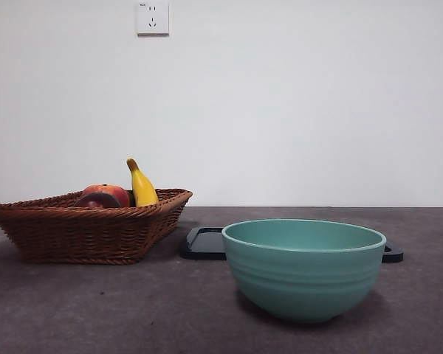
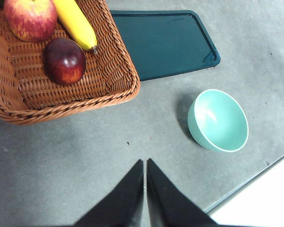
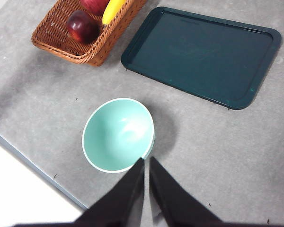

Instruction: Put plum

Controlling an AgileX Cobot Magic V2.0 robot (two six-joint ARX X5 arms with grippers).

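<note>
The plum (image 2: pixel 64 61) lies in the basket (image 2: pixel 114 94), just beside the apple (image 2: pixel 30 19) and near the banana's (image 2: pixel 76 22) tip. Both grippers hang high above the table (image 2: pixel 85 156), well apart from the basket, the left gripper (image 2: pixel 145 163) and the right gripper (image 3: pixel 146 161) each with fingers together and holding nothing. The bowl (image 3: pixel 118 135) and tray (image 3: pixel 203 56) stand outside the basket, both with nothing in them. The risks ahead: the glossy round plum may slip or roll from a pinch, the fingers may knock the apple or snag the basket's woven wall, and which container is meant remains unclear.
</note>
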